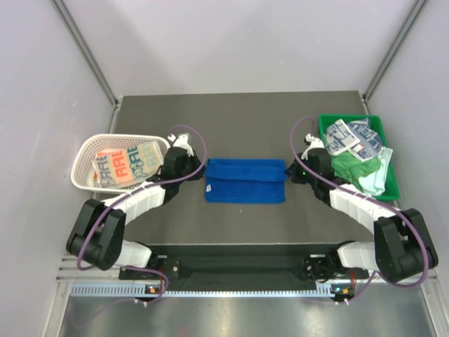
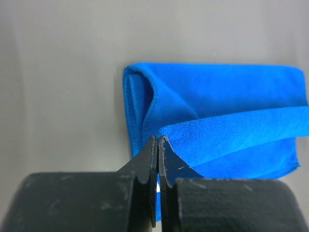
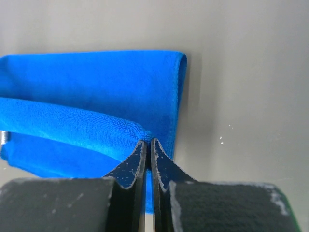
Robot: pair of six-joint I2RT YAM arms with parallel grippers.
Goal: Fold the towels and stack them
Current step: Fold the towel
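The royal blue towel [image 1: 245,180] lies folded into a long band on the dark table [image 1: 245,119], stretched between the two sets of jaws. The left gripper [image 2: 158,139] is fully closed on the towel's left end, its tips pinching the corner of a raised upper layer (the rest of the cloth lies flat beyond the tips). The right gripper [image 3: 147,142] is likewise pressed closed on the towel's right end, clamping the matching corner of that same lifted fold. From above, the left gripper [image 1: 205,170] and the right gripper [image 1: 287,170] sit just at the towel's two short edges.

Counted: one blue towel and two grippers. Left of the blue towel stands one white mesh basket [image 1: 83,156] holding an orange-teal printed towel [image 1: 126,165] (whether more than one, I cannot tell). Right of the blue towel is one green tray [image 1: 390,184] with blue-grey printed towels [image 1: 351,137], seemingly two, plus one green towel [image 1: 349,164] and one pale mint towel [image 1: 374,180].
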